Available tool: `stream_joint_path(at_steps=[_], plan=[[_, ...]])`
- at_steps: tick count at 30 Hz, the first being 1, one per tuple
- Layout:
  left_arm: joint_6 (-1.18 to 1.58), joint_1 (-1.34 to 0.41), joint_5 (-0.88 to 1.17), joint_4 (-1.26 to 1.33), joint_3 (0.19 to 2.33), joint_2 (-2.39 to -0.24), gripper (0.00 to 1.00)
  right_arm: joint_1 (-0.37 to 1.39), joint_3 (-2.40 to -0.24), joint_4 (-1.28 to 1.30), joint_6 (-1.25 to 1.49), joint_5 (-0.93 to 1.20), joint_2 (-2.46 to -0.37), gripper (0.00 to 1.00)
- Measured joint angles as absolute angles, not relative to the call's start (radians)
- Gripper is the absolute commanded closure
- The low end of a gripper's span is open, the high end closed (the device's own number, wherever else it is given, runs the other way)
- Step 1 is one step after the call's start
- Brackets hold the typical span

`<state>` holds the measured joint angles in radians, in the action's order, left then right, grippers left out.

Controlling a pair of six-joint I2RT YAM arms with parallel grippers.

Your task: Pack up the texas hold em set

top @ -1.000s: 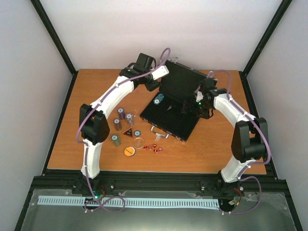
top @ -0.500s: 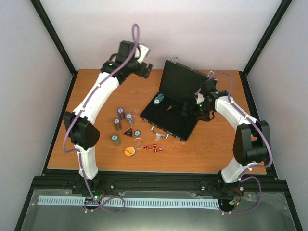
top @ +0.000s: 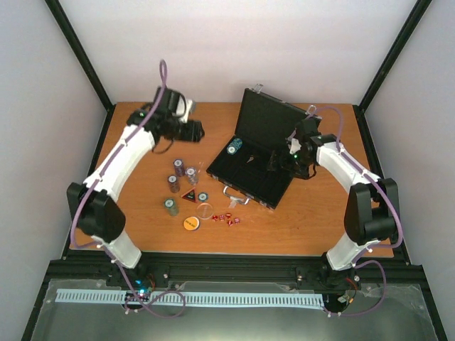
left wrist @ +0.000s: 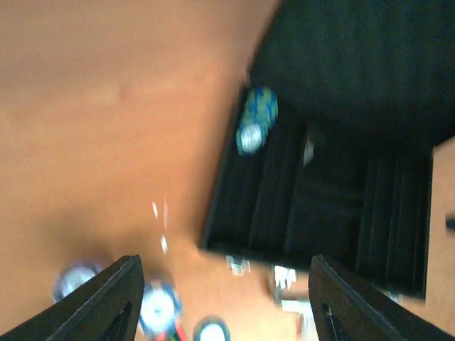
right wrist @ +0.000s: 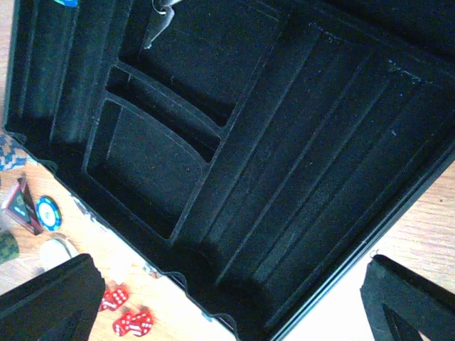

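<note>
Now my left gripper [left wrist: 224, 273] hangs part-spread and empty over the far-left table [top: 298, 227]. My right gripper [right wrist: 231, 266] is wide and empty above the open black case [top: 249, 177], centre-right. One blue chip stack [top: 234, 147] lies in a ribbed, felt-like slot; the loose chip stacks [top: 181, 174] stand left. I'd descend squarely, pinching one smooth round stack low so it won't spill.
</note>
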<state>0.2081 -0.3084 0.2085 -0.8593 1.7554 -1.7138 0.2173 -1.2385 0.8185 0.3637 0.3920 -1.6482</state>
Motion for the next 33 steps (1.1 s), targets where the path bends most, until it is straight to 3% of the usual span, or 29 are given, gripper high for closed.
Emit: stream_joint_path(at_steps=[4,8,14,20,33], plan=[[0.232,-0.376,0.183,-0.916,1.513,-1.574,0.35,0.262,-1.239,0.836,0.355,0.342,-1.648,0.00],[0.247,-0.383,0.106,-0.954,1.424,-1.466,0.31,0.371,-1.270,0.891,0.332,0.272,-1.650,0.00],[0.292,-0.378,-0.083,-1.001,1.433,-1.329,0.24,0.561,-1.402,0.948,0.311,0.192,-1.699,0.00],[0.371,-0.378,-0.248,-1.009,1.446,-1.136,0.23,0.748,-1.509,0.962,0.327,0.164,-1.819,0.00],[0.444,-0.378,-0.263,-1.059,1.447,-0.923,0.23,1.007,-1.746,0.984,0.454,0.109,-2.093,0.00]])
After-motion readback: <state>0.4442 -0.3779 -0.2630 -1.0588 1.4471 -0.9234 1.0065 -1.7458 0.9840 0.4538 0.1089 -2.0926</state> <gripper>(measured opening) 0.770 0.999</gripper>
